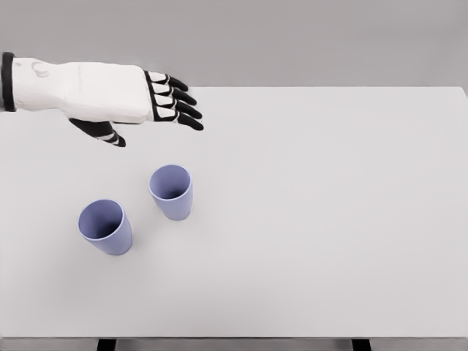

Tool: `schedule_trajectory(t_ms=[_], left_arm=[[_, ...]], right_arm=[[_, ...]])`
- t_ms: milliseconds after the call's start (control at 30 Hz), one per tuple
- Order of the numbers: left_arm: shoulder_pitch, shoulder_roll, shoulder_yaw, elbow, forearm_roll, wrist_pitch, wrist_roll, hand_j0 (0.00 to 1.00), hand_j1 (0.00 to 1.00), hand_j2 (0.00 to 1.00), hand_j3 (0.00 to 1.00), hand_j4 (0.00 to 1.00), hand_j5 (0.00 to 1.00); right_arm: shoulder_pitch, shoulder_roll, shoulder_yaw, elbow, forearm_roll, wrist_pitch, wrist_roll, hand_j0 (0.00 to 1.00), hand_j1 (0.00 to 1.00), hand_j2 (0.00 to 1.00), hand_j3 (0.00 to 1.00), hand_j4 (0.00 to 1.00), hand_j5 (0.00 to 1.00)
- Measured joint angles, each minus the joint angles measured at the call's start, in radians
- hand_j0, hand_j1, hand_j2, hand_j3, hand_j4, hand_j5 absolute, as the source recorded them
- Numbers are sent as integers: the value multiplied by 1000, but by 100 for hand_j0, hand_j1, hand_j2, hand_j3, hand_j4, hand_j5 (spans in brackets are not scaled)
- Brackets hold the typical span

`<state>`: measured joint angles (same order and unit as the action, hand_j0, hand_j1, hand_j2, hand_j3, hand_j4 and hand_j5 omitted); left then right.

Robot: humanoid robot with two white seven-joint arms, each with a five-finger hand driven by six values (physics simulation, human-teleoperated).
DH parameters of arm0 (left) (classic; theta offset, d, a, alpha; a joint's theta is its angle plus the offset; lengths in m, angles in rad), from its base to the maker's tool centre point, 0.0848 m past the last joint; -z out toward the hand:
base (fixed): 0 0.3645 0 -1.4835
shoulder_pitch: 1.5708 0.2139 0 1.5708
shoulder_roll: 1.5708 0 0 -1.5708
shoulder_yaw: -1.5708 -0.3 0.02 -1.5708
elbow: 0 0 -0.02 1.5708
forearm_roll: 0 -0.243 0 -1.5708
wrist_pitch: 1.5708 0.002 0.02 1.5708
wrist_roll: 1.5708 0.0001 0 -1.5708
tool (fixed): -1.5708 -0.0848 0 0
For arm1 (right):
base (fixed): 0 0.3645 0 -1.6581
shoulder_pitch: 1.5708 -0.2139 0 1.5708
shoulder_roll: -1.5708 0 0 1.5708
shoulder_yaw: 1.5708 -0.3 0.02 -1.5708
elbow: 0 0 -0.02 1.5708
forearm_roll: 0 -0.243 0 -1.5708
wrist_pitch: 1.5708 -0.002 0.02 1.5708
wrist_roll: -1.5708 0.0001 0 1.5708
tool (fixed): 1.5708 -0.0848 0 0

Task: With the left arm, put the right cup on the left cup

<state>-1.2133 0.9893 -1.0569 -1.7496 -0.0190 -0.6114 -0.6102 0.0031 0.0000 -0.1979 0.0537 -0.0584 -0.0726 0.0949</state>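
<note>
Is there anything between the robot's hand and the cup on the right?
No. In the head view only bare white table lies between the open left hand and the right cup.

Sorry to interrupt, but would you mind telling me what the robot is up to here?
The left hand hovers open over the far left of the white table, holding nothing. Two purple cups stand upright and apart below it: the right cup and the left cup. Neither is stacked yet. The right arm is out of view.
</note>
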Motion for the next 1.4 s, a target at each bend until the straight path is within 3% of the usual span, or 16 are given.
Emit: schedule_trajectory(t_ms=[100,267,667,1400], left_arm=[[-5,-29,-145,21,29,-2,-1,100,100,100,100,100,100],[-12,-50,-215,32,39,-2,-1,100,100,100,100,100,100],[-29,-84,-228,69,-9,-2,-1,100,100,100,100,100,100],[1,-124,-224,141,-125,-2,-1,100,100,100,100,100,100]], right_arm=[[0,0,0,0,0,0,0,100,100,100,100,100,100],[0,0,0,0,0,0,0,100,100,100,100,100,100],[0,0,0,0,0,0,0,100,100,100,100,100,100],[0,0,0,0,-1,0,0,100,100,100,100,100,100]])
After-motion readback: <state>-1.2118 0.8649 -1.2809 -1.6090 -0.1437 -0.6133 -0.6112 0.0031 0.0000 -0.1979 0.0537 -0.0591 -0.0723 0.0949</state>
